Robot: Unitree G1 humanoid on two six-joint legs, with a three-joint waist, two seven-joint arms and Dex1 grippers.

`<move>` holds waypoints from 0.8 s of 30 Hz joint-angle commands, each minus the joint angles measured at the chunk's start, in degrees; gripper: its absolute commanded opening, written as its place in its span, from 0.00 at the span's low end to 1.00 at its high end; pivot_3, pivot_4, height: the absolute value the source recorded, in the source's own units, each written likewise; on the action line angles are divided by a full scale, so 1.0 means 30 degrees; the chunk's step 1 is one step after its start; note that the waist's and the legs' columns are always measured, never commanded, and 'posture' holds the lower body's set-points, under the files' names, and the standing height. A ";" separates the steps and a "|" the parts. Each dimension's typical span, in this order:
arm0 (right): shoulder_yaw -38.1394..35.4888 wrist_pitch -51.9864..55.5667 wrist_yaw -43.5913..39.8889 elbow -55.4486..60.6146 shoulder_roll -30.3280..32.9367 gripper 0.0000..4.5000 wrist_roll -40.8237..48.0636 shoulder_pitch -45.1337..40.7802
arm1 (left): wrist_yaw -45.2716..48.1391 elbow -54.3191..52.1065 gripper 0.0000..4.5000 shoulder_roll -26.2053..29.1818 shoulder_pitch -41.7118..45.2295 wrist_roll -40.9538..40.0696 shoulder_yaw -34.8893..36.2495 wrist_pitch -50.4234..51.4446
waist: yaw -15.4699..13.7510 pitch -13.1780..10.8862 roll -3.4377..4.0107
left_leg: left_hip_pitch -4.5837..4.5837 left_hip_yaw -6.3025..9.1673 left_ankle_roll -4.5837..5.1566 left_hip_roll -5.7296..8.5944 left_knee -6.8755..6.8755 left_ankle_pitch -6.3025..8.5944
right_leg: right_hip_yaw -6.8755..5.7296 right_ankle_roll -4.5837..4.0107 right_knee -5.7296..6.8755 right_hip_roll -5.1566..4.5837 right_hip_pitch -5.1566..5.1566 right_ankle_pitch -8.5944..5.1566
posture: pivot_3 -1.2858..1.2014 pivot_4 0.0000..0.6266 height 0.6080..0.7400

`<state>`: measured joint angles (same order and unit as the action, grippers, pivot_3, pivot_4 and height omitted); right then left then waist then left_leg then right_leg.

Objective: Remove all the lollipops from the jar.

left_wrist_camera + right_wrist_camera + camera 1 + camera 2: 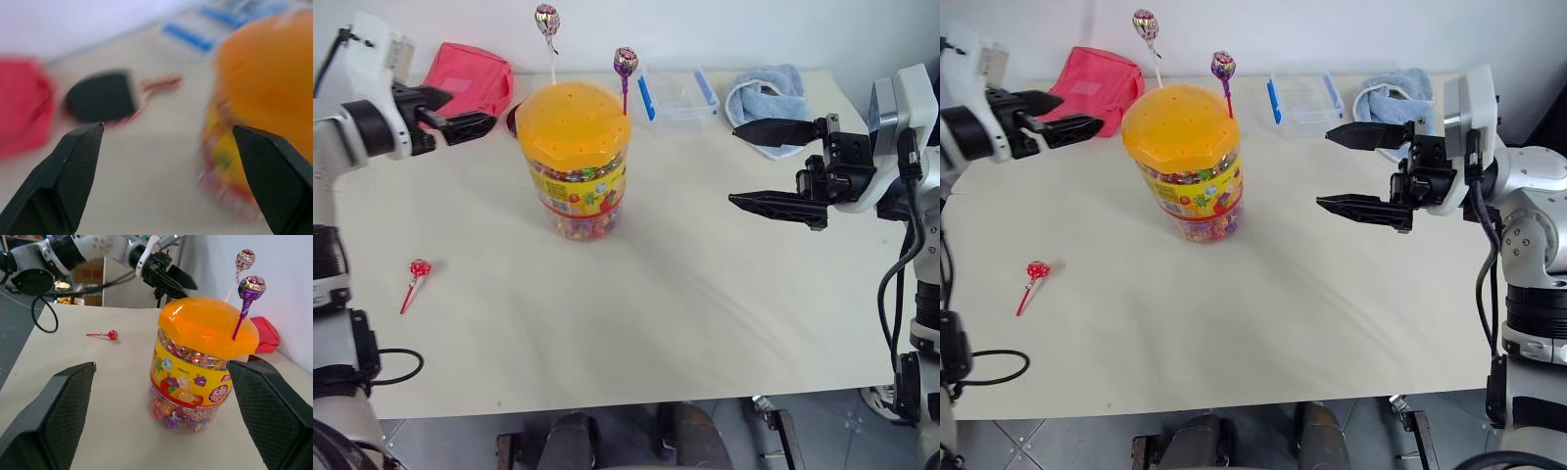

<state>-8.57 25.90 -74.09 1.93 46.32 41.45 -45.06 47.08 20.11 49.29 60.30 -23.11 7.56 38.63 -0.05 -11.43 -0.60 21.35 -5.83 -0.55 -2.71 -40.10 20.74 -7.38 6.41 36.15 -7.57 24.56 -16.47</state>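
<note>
A: What do you see from the head camera?

B: You see a pale table (656,313) with the jar (576,162) standing near the back. Two lollipops poke up from its orange lid: a pink-purple lollipop (547,20) and a purple lollipop (626,63). The red lollipop (419,268) lies flat on the table, well apart from the jar. The left gripper (465,113) is wide open and holds nothing. So is the right gripper (769,164).

A: And the left wrist camera?

B: It is all smeary. You can make out the orange lid (266,78), something red (22,112) and a dark blob (100,95) you can't name.

A: The right wrist camera?

B: The jar sits between your open fingers (54,411). A grey floor (10,338) and boxes (88,276) show past the table.
</note>
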 commanded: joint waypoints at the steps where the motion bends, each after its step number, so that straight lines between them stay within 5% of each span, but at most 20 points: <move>1: -0.1304 -0.0124 0.0335 0.0981 0.0488 1.00 0.0377 0.0311 | 0.2673 0.2229 0.99 -0.0692 0.1427 -0.0809 0.1212 -0.3781 | 0.0042 0.0000 0.0000 | 0.0002 0.0000 0.0000 0.0000 0.0001 0.0000 | -0.0003 0.0000 -0.0002 0.0000 0.0001 0.0001 | 0.52 0.24 1.00; 11: -0.2491 0.0318 0.1315 0.2688 0.0899 1.00 0.0789 0.1745 | 0.5053 0.7721 0.99 -0.3600 0.4515 -0.0177 0.0876 -0.7109 | -0.0055 0.0002 -0.0008 | 0.0003 -0.0003 0.0007 0.0004 -0.0017 0.0003 | -0.0008 0.0018 -0.0002 -0.0005 -0.0010 0.0011 | 0.52 0.24 1.00; 20: -0.2648 0.0155 0.1869 0.2732 0.1049 1.00 0.0598 0.1829 | 0.3765 1.3787 0.99 -0.5821 0.7806 0.1390 0.1062 -1.0130 | 0.0090 0.0000 -0.0012 | 0.0010 -0.0003 0.0015 0.0011 0.0003 0.0006 | -0.0013 0.0027 -0.0026 -0.0003 -0.0006 0.0016 | 0.52 0.24 1.00; 24: -0.2877 0.0111 0.2335 0.2891 0.1016 1.00 0.0692 0.2031 | 0.4041 1.4984 0.80 -0.6005 0.8423 0.1943 0.0975 -1.0609 | 0.0063 0.0000 -0.0012 | 0.0009 -0.0003 0.0015 0.0011 0.0002 0.0006 | -0.0013 0.0026 -0.0026 -0.0004 -0.0007 0.0016 | 0.52 0.24 1.00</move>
<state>-14.51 26.85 -67.84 8.92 48.54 42.77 -39.05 58.44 64.29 31.06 83.88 -18.18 10.29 7.86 0.14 -11.43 -0.63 21.38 -5.84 -0.51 -2.68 -40.10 20.75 -7.42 6.49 36.08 -7.59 24.54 -16.42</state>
